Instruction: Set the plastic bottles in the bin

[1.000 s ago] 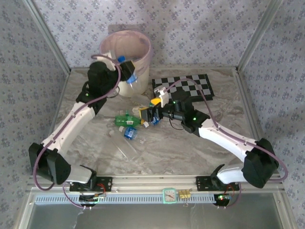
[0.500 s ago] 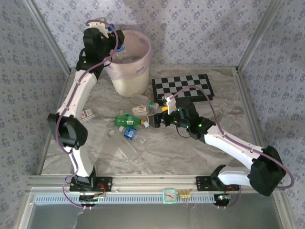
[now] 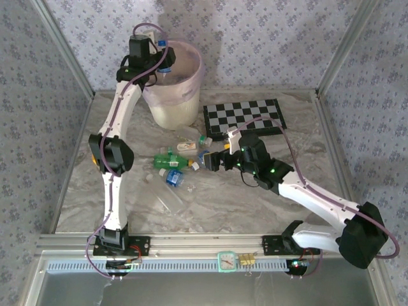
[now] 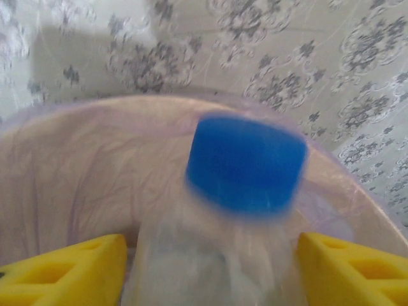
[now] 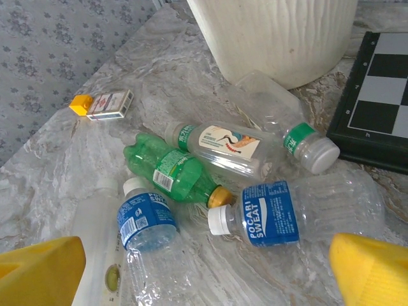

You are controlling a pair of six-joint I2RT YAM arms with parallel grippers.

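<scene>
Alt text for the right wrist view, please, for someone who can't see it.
A jumble of plastic bottles lies on a marbled table: a green bottle with a yellow cap, a clear bottle with a blue label, and others. The right gripper's yellow fingers stand open at the bottom corners; the white bin, a chessboard and a small carton lie beyond.

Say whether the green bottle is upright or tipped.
Tipped: the green bottle lies on its side on the table, its length flat along the marble.

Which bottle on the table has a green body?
The green bottle with the yellow cap, lying on its side in the middle of the pile; the rest are clear or whitish.
</scene>
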